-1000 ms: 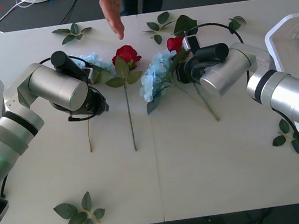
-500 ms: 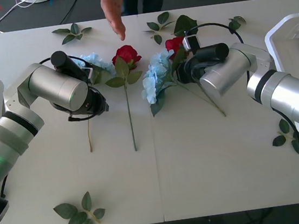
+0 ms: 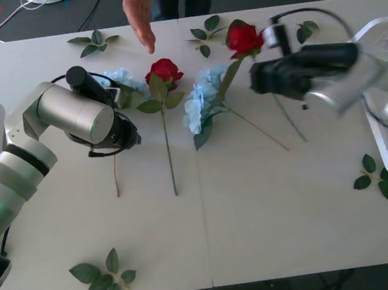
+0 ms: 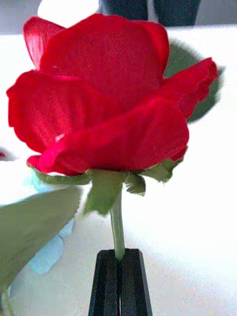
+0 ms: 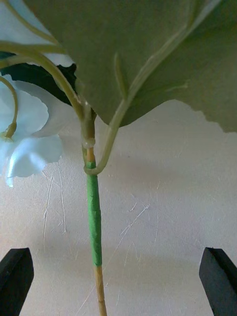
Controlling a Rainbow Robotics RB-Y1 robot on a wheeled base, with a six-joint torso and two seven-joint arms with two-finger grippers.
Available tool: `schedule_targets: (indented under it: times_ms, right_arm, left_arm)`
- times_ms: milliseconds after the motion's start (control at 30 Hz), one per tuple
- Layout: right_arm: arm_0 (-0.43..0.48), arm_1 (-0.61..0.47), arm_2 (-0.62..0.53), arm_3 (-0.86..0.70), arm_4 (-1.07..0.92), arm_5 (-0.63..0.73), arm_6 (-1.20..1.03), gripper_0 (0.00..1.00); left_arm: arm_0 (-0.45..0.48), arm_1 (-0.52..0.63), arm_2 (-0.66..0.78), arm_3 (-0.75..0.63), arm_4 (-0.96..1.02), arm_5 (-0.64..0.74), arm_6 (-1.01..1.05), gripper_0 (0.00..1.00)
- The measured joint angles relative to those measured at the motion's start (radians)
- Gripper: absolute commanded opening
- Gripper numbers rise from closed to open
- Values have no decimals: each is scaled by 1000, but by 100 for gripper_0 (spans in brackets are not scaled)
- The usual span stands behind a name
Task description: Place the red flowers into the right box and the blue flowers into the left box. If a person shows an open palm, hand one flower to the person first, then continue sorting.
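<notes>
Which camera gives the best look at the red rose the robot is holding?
The right wrist view: the held rose looms close above the right gripper, which is shut on its stem. The front view shows it smaller, above the table. The left wrist view shows a blue flower's stem instead.

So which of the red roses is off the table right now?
The red rose pinched in the right end effector; the other rose lies flat mid-table.

Three red roses (image 3: 244, 38), three blue flowers (image 3: 200, 100), two boxes (image 3: 372, 38).
</notes>
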Motion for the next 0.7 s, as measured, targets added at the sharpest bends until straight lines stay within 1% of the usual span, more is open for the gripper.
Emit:
schedule_targets:
  times_ms: [67, 200, 300, 367, 433, 500, 567, 700]
  right_arm:
    - [66, -47, -58, -81, -1, -32, 0, 0]
    - [229, -123, -203, -238, -4, -145, 0, 0]
    - [343, -141, -318, -335, -2, -198, 0, 0]
    - [401, -142, -380, -390, 11, -226, 0, 0]
    - [433, -142, -417, -430, 40, -260, 0, 0]
    - [443, -142, -432, -454, 82, -304, 0, 0]
    - [439, -139, -432, -465, 118, -348, 0, 0]
    - [405, -110, -432, -472, 205, -375, 0, 0]
  left_arm:
    - [0, 0, 0, 0, 0, 0, 0, 97]
    - [0, 0, 0, 0, -1, 0, 0, 98]
    - [0, 0, 0, 0, -1, 0, 0, 98]
    - [0, 0, 0, 0, -1, 0, 0, 97]
    - [0, 0, 0, 1, -1, 0, 0, 98]
    - [0, 0, 0, 1, -1, 0, 0, 98]
    - [0, 0, 0, 1, -1, 0, 0, 97]
    - [0, 0, 0, 1, -1, 0, 0, 98]
